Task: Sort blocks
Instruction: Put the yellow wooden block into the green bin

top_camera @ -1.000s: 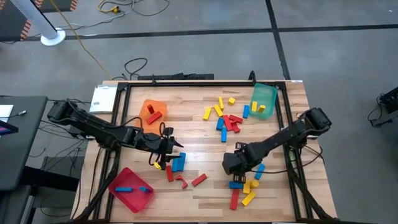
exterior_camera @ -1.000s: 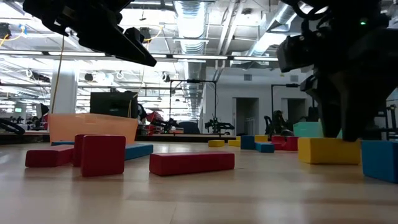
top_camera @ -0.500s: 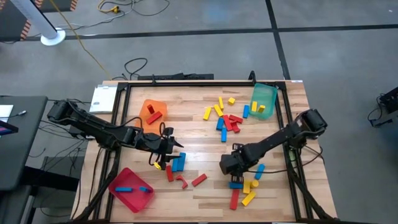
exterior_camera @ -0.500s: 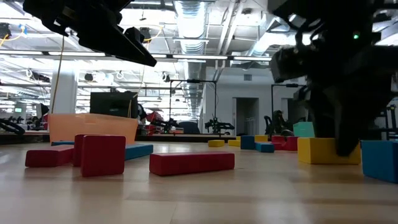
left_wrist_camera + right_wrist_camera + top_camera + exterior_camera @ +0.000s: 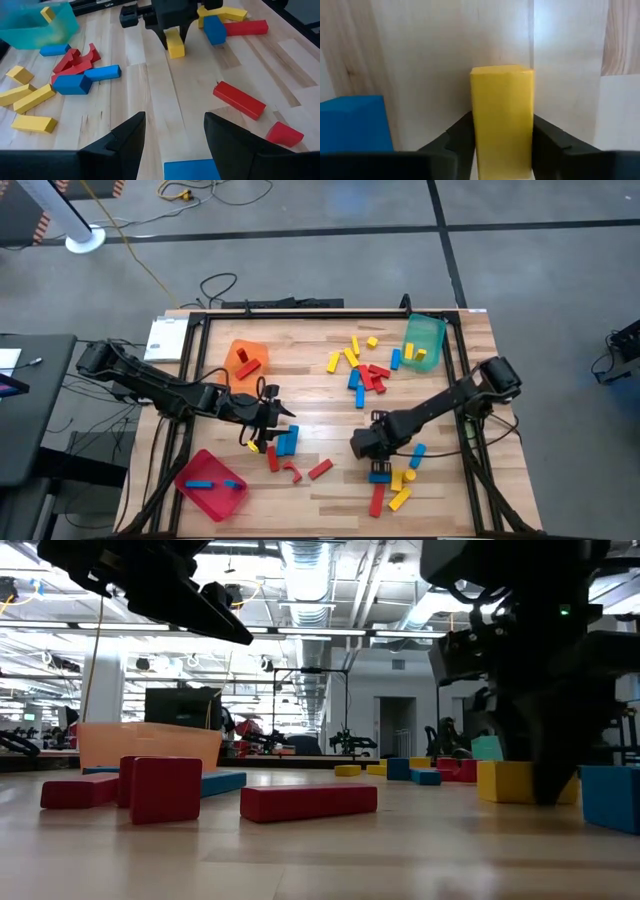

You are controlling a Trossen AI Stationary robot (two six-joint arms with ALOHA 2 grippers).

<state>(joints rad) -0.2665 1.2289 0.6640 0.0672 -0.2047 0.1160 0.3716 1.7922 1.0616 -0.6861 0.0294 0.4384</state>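
the right gripper (image 5: 501, 150) is down at the tabletop (image 5: 330, 405), its two fingers (image 5: 457, 137) pressed against both sides of a yellow block (image 5: 502, 117), grasping it; a blue block (image 5: 352, 125) lies just beside. in the left wrist view the same yellow block (image 5: 175, 44) sits between the right gripper's fingertips. the left gripper (image 5: 172, 135) hovers with its fingers parted and nothing between them, near blue and red blocks (image 5: 283, 445). other blocks lie scattered near the green tray (image 5: 424, 338), with the orange tray (image 5: 245, 358) and red tray (image 5: 210, 483) on the left.
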